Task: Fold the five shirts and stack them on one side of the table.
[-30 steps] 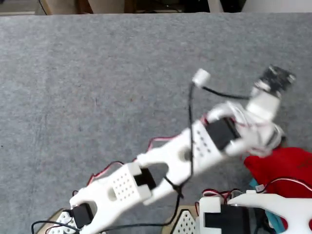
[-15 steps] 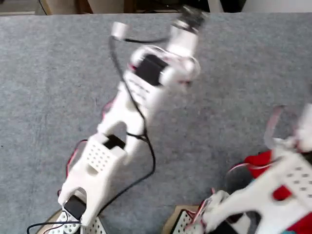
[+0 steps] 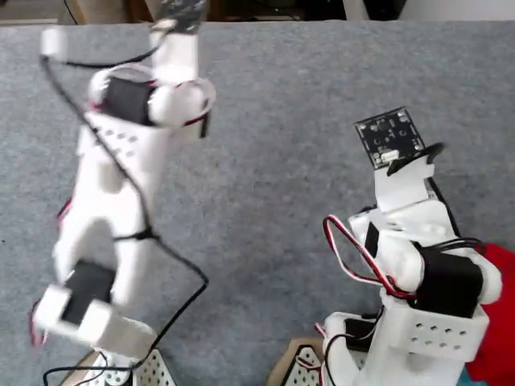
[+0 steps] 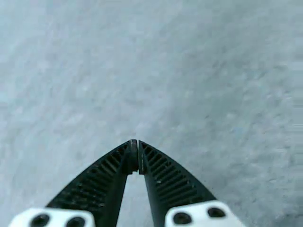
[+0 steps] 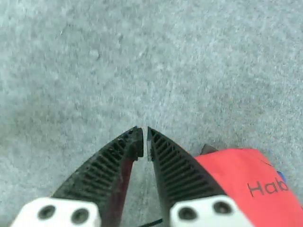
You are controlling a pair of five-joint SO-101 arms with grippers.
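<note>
While both arms hang over the grey tabletop [image 3: 282, 121], left tool [image 4: 134, 156] pinched shut on nothing, right tool [image 5: 145, 141] closed down to a sliver, also empty, red shirt [image 5: 236, 179] just beside the right tool, down at the tabletop's near right corner by that arm's base

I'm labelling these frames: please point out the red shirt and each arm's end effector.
red shirt [image 5: 232, 170]: right wrist view, on plain red cloth.
left end effector [image 4: 134, 146]: left wrist view, where its fingertips meet.
right end effector [image 5: 144, 135]: right wrist view, midway between its fingertips.
</note>
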